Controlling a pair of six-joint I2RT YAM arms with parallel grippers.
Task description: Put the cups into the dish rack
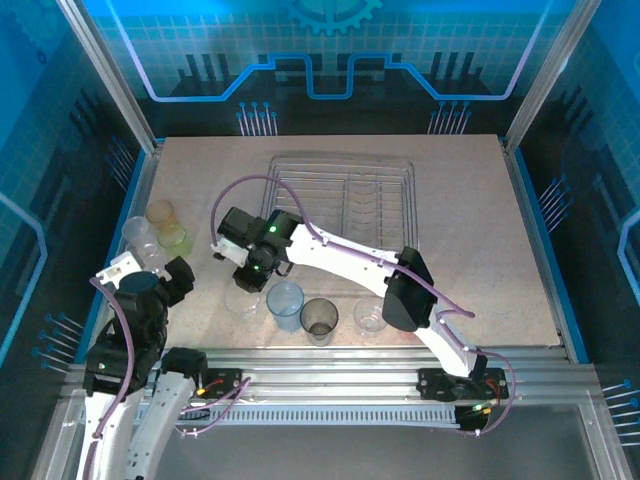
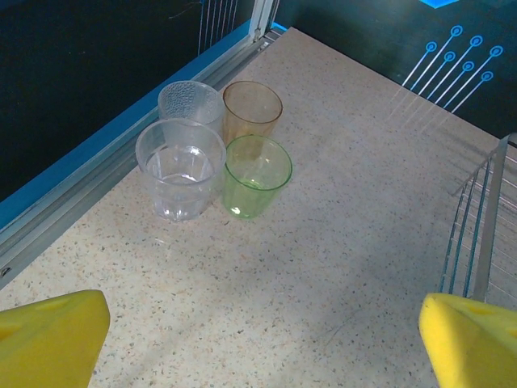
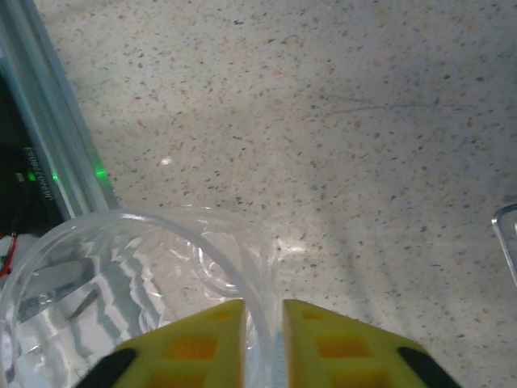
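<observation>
right gripper [image 3: 262, 339]: the two yellow fingers stand almost together at the bottom of the right wrist view, closing on the thin wall of a clear cup [image 3: 121, 267] at its rim, one finger inside and one outside. this cup is colourless and translucent with a faceted wall, stands upright on the speckled table [image 3: 339, 121], and lies left of centre in the top view, under the gripper. to its right along the lower middle of the top view stand a pale blue cup [image 1: 285, 300], a smoky grey cup [image 1: 319, 317] and a further clear cup [image 1: 370, 316], all upright with mouths up, the blue and grey ones just beside each other. left gripper [image 2: 258, 347]: fingers wide apart at the lower corners of the left wrist view, nothing between them. ahead of it, upper left of that view, four cups stand packed together and touching: a ribbed clear cup [image 2: 179, 170], a textured clear cup [image 2: 190, 101], an amber cup [image 2: 252, 109] and a green cup [image 2: 257, 174]. the dish rack [image 1: 345, 195], silver wire with rows of prongs, sits upper centre of the top view and holds a clear cup. print on the dark board [image 3: 32, 174] at the left edge of the right wrist view is too small to read.
</observation>
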